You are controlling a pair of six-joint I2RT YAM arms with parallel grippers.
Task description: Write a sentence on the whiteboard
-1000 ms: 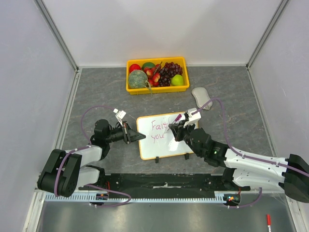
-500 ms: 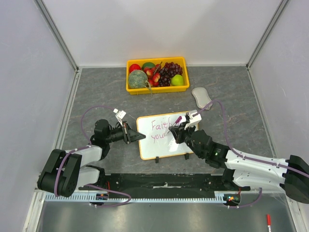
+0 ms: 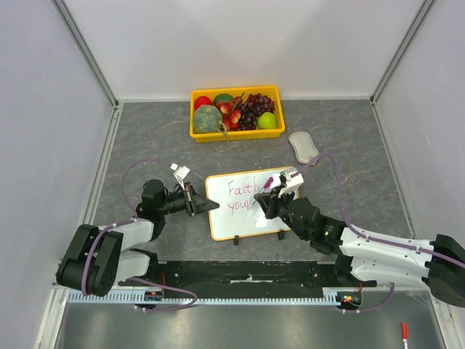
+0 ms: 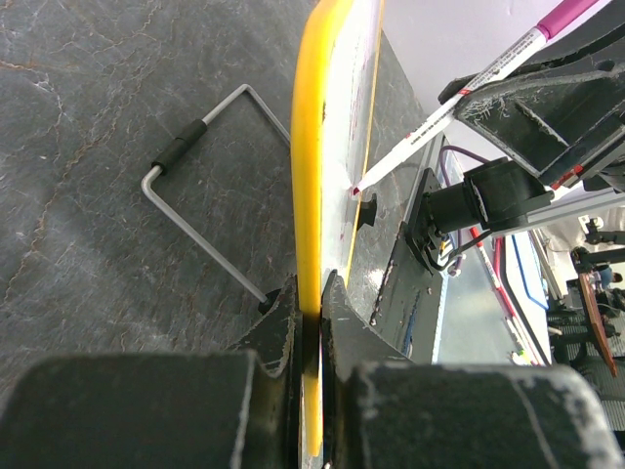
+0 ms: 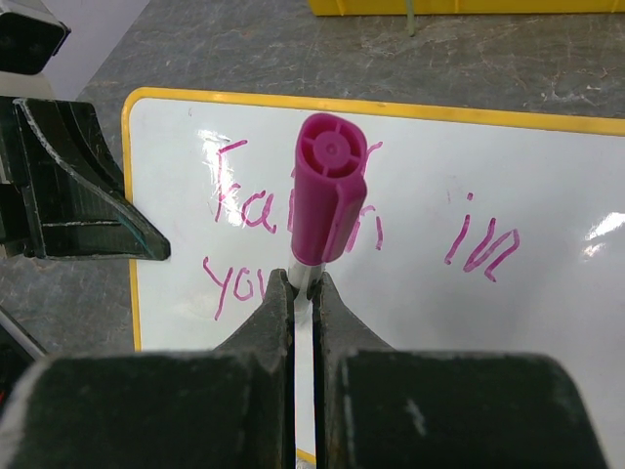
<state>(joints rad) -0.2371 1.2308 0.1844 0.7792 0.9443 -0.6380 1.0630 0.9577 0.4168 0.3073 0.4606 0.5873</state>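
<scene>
The whiteboard (image 3: 236, 218) with a yellow rim stands propped on wire legs at the middle of the table. Pink writing (image 3: 240, 190) reads "Faith in" on the upper line and "you" on the lower line, clear in the right wrist view (image 5: 479, 244). My left gripper (image 3: 195, 201) is shut on the board's left edge (image 4: 311, 195). My right gripper (image 3: 266, 200) is shut on a pink-capped marker (image 5: 327, 200), whose tip (image 4: 357, 190) touches the board by the lower line.
A yellow fruit tray (image 3: 236, 129) holds a melon, grapes and other fruit at the back. A grey eraser (image 3: 302, 146) lies right of the board. A red pen (image 3: 404, 331) lies on the near ledge. Grey walls enclose the table.
My right gripper and the marker have shifted slightly down the board. The lower word has grown by a stroke. The left gripper has stayed still.
</scene>
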